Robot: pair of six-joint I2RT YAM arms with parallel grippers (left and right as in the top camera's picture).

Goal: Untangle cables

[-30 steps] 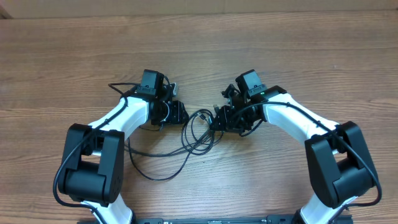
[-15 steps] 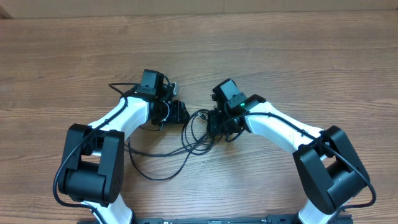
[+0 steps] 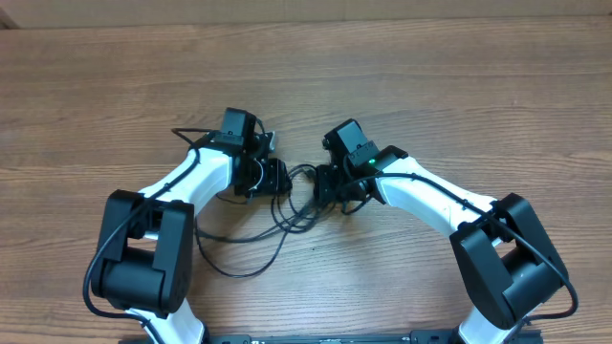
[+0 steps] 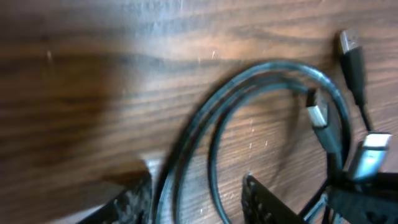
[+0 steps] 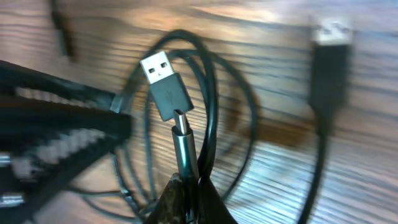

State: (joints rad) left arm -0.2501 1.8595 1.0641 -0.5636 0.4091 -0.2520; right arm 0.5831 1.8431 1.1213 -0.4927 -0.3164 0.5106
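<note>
Several black cables (image 3: 301,201) lie in a loose tangle on the wooden table (image 3: 430,76), right between the two arms, loops overlapping and one long strand curving out beside the left arm. And the right gripper (image 5: 186,190) has one: fingertips pinched tight on the cord just below a silver plug (image 5: 163,78), which stands up out of the jaws. Taking it by the end looks like the smart choice, since a free end is what you draw back through the loops. A second plug (image 5: 329,34) lies apart from it, blurred. Over on the other side, the left gripper (image 4: 196,205) sits low with its fingers spread and two curved strands running through the gap, nothing squeezed. My guess is it's closing there to steady the coil while the right one pulls.
</note>
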